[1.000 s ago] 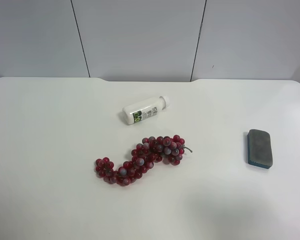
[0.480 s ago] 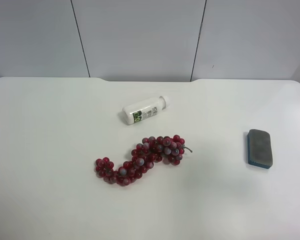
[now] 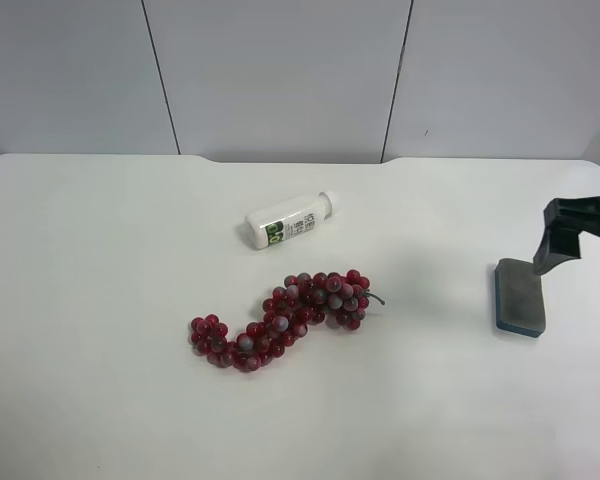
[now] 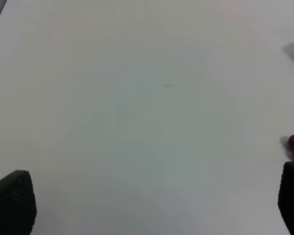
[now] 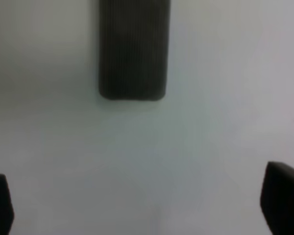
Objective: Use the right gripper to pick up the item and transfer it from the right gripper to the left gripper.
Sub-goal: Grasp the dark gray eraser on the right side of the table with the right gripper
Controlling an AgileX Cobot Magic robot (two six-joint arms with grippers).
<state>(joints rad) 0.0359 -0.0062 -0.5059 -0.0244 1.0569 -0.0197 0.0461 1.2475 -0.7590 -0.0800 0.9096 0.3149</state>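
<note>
The right gripper [image 5: 142, 203], jaws spread wide and empty, hovers just short of the item [image 5: 132, 49], which lies flat on the table [image 3: 100, 300] dead ahead, long axis pointing away from it; the left gripper [image 4: 147, 200], likewise spread, is well apart

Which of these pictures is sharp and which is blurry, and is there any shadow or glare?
Exterior high view: sharp, evenly lit, only faint shadows by the grapes and the bottle. Right wrist view: out of focus, the item smeared, the fingers fuzzy dark blobs. Left wrist view: sharp, no glare.
</note>
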